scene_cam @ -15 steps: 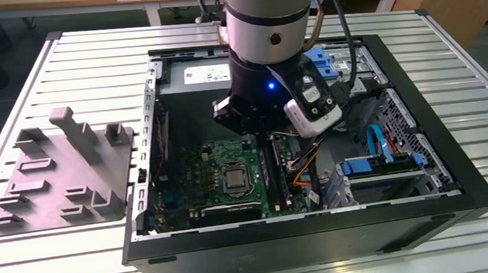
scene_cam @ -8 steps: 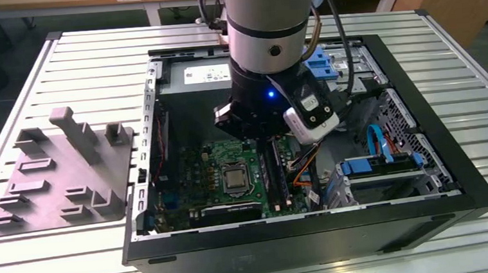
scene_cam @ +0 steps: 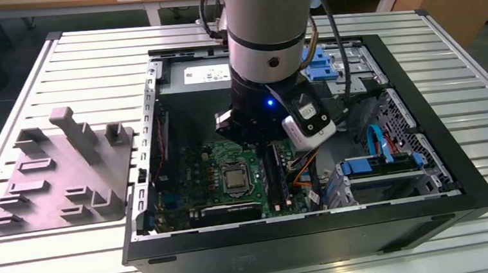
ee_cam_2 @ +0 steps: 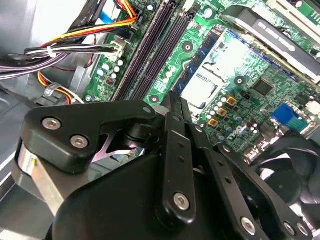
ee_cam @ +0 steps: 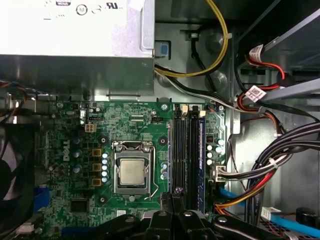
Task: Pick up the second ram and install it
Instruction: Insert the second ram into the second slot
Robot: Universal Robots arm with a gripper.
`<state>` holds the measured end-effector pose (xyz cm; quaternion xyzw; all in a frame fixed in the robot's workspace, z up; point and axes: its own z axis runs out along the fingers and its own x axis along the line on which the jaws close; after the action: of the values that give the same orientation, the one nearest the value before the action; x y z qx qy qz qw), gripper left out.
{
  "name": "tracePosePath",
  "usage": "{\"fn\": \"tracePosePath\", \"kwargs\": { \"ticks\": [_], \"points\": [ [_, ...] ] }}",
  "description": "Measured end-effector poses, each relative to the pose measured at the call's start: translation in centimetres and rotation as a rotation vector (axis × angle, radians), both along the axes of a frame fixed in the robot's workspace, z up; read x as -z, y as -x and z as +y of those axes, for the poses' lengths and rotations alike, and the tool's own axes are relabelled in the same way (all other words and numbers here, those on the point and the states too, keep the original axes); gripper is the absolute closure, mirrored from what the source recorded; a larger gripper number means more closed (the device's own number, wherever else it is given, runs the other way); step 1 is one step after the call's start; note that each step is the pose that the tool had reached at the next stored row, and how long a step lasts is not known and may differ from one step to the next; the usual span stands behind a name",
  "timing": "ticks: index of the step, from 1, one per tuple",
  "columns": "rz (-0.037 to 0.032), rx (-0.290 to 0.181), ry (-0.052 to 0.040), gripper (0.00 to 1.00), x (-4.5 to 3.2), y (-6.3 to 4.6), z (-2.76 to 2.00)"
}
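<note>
My gripper (scene_cam: 267,149) hangs inside the open computer case (scene_cam: 480,191), just above the green motherboard (ee_cam: 75,125). In both wrist views its fingertips (ee_cam_2: 173,97) meet, and a thin memory stick shows between them. They sit over the long black memory slots (ee_cam: 177,150) beside the processor socket (ee_cam: 132,172). A dark blue stick (ee_cam: 201,150) stands seated in the slot farthest from the socket. I cannot tell whether this stick is the second ram. In the first wrist view the gripper (ee_cam: 172,197) covers the slots' near ends.
A grey fixture (scene_cam: 58,181) with upright holders lies on the ribbed table at the exterior view's left. Cable bundles (ee_cam: 270,160) run beside the slots. The power supply (ee_cam: 75,35), a fan (ee_cam_2: 295,165) and blue drive brackets (scene_cam: 384,162) crowd the case.
</note>
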<state>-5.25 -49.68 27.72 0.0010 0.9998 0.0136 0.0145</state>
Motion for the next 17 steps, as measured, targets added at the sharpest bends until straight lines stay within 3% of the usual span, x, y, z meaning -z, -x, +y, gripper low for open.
{"fn": "tracePosePath", "kwargs": {
  "ticks": [5, 11, 17],
  "points": [
    [0.0, 0.0, 0.0001, 0.89, 0.87, 0.0, 0.0],
    [0.0, 0.0, 0.0, 0.89, 1.15, -0.1, 0.0],
    [0.0002, 0.0, 0.0001, 0.89, 1.56, -0.9, 0.0]
  ]
}}
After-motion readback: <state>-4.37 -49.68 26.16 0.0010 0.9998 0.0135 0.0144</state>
